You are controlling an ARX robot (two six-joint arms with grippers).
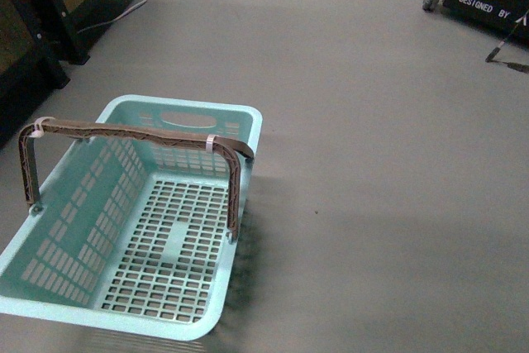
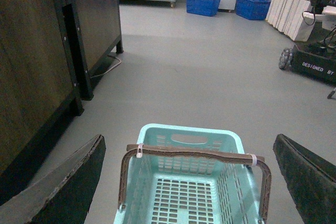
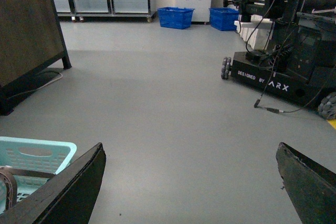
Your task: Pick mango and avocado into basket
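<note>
The light teal basket [image 1: 74, 221] stands on the grey floor at the lower left of the front view, empty, with its grey-brown handle [image 1: 140, 134] raised across it. In the left wrist view the basket [image 2: 184, 135] lies below and between the wide-apart fingers of my open left gripper [image 2: 189, 150]. My right gripper [image 3: 190, 150] is open over bare floor, with a corner of the basket [image 3: 31, 153] beside one finger. Neither the mango nor the avocado shows in any view. No arm shows in the front view.
A dark wooden cabinet on black legs [image 1: 33, 31] stands at the left with a white cable [image 1: 116, 10] by its foot. A black wheeled robot base [image 3: 283, 72] stands at the right. Blue crates [image 3: 176, 17] and glass-door fridges line the far wall.
</note>
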